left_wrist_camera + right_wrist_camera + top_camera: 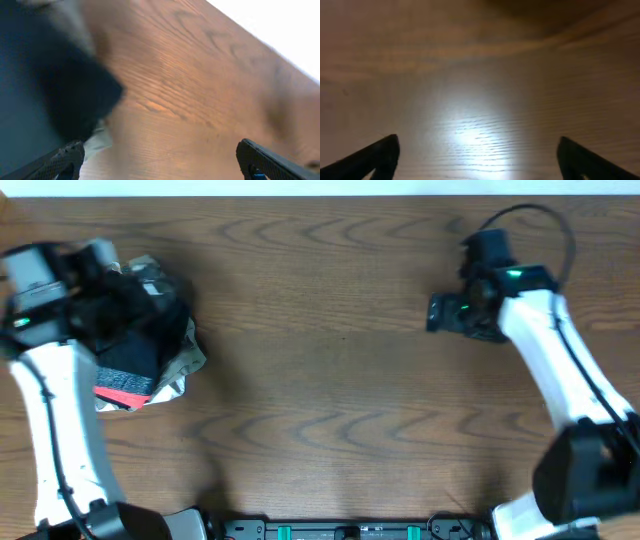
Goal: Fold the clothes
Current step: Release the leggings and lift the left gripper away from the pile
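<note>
The clothes (160,320), soft, light pieces in black, grey and red, lie bunched just beside the left pincer (160,155), far from the right pincer (479,150), both spread apart and empty; a bunched fold looks the firmest hold.

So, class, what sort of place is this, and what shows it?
Probably a robotics lab bench: a wood-grain table, white left arm and right arm at its front edge, and crumpled mixed clothes.

Left arm (45,410): white, runs up the left edge of the overhead frame. Left gripper (159,147): upper left, jaws spread wide.
Right arm (555,350): white, angles toward the upper left. Right gripper (479,139): jaws spread wide.
</note>
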Robot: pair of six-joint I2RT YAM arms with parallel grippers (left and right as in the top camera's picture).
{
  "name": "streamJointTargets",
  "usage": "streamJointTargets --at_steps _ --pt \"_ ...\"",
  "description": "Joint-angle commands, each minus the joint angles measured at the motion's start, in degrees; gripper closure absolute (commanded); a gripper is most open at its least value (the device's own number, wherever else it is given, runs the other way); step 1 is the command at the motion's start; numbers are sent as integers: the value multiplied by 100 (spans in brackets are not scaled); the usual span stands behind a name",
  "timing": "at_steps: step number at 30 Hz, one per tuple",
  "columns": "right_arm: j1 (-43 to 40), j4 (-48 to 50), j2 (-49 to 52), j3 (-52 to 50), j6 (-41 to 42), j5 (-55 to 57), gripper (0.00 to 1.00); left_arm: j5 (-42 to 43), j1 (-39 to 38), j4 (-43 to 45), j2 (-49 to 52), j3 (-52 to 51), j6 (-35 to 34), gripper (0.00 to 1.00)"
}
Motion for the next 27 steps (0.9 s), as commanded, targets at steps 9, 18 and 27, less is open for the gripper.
streamJointTargets --at_steps 9,18,27 --pt "-616 120 -501 15 -1113 68 1 -2953 -2503 402 -144 101 518 2" --pt "-625 -304 -1073 9 -407 339 3 -2402 -2378 -55 -372 98 153 2" --pt "-262 238 -3373 -1270 -17 680 2 -1982 -2343 208 -1878 -629 413 2"
